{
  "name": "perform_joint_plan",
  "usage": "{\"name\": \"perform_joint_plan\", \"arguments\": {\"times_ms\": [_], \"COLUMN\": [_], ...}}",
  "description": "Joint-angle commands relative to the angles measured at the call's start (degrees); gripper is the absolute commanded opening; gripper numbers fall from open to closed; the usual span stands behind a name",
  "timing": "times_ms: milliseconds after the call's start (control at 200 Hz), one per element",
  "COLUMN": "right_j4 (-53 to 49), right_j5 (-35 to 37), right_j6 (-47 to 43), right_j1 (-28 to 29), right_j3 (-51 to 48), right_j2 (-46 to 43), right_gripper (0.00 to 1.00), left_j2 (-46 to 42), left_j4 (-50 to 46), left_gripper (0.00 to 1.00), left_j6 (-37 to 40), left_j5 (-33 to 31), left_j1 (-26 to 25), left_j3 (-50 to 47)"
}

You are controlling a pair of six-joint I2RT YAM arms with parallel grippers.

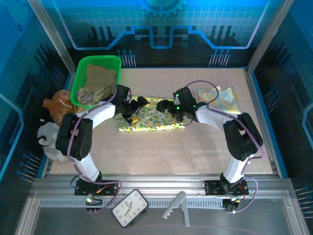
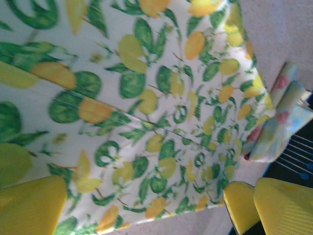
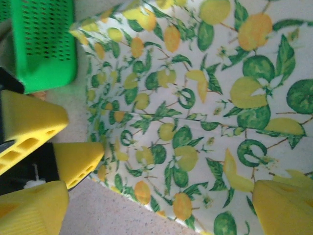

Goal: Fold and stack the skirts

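The yellow-green floral skirt [image 1: 152, 120] lies flat and folded at the middle of the table. My left gripper [image 1: 138, 105] hangs open over its left end, its yellow fingers [image 2: 32, 205] spread with nothing between them. My right gripper [image 1: 167, 106] stands open over the skirt's right part, facing the left one, and its fingers [image 3: 283, 205] also hold nothing. The floral print [image 2: 142, 112] [image 3: 195, 112] spreads under both wrists. The pastel patchwork skirt [image 1: 215, 97] [image 2: 283, 117] lies at the back right. An olive-khaki skirt [image 1: 98, 82] is heaped in the green basket [image 1: 77, 83].
The green basket [image 3: 44, 44] stands at the back left corner. Brown [image 1: 56, 105] and white [image 1: 49, 134] plush toys sit off the table's left edge. A clock [image 1: 129, 208] and a grey clip [image 1: 177, 208] rest on the near rail. Bare tabletop [image 1: 161, 152] runs along the front.
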Motion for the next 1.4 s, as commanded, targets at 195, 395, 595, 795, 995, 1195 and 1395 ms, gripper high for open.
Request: {"name": "perform_joint_plan", "arguments": {"times_ms": [195,395,595,795,995,1195,1395], "right_j4": [0.2,-1.8,-4.3,-1.9,-5.2,-5.3,-9.2], "right_j5": [2.8,-1.0,1.2,-0.7,2.6,4.1,8.4], "right_j6": [0.6,-2.5,-5.7,-3.5,-2.4,-2.2,-6.8], "right_j1": [-2.6,-2.9,-3.8,-5.7,-5.8,-8.0,-10.9], "right_j3": [-6.0,-4.2,5.1,15.5,24.9,26.5,26.1], "right_j2": [5.5,-0.1,0.3,10.0,17.6,22.0,23.2], "right_gripper": [0.96,1.00,1.00,1.00,1.00,1.00,1.00], "left_j2": [2.5,-3.5,-6.2,5.0,15.6,23.0,24.4], "left_j4": [3.8,2.3,0.0,2.5,3.7,2.6,1.4], "left_gripper": [0.99,0.99,0.99,0.99,0.99,0.99,0.99], "left_j6": [0.5,2.5,4.7,1.9,-0.4,-0.4,-0.3], "left_j5": [-6.6,-3.9,-2.2,-1.9,-4.8,-9.9,-12.5], "left_j1": [3.8,4.0,3.9,3.9,3.9,4.2,4.2], "left_j3": [-10.2,-9.9,0.6,12.3,21.2,23.5,21.2]}}
